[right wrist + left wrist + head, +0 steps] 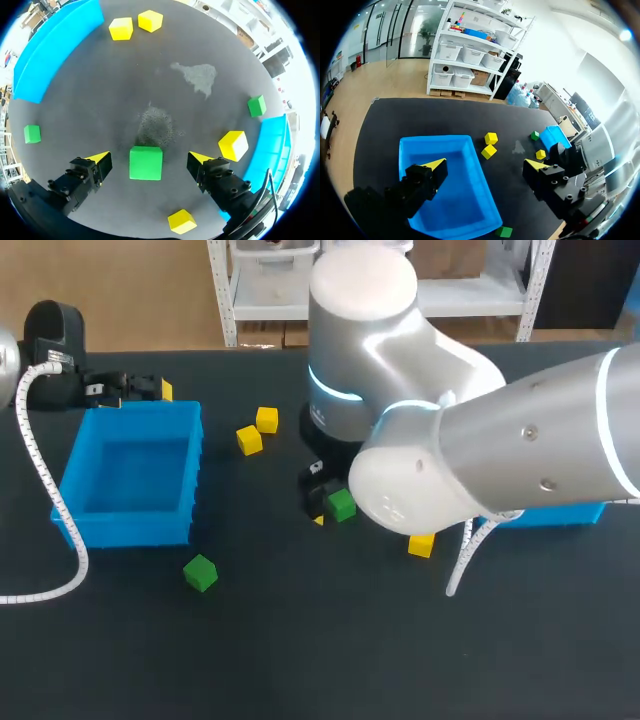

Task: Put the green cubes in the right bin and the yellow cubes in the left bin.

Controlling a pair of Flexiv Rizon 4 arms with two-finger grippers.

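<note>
A green cube (146, 162) lies on the black table between the open fingers of my right gripper (148, 158), with a gap on each side. In the head view this green cube (341, 505) shows just below my right arm's wrist, at the right gripper (330, 506). Another green cube (200, 572) sits in front of the left blue bin (130, 530). Two yellow cubes (266, 420) (249, 440) lie beside that bin, and a third (421, 545) lies near the right bin (545, 514). My left gripper (150, 388) hangs open behind the left bin (470, 220), empty (485, 164).
My right arm covers most of the right bin in the head view. The right wrist view shows one more green cube (257, 105) and a yellow cube (233, 145) next to the right bin (265, 155). A white cable (45, 490) trails along the left bin.
</note>
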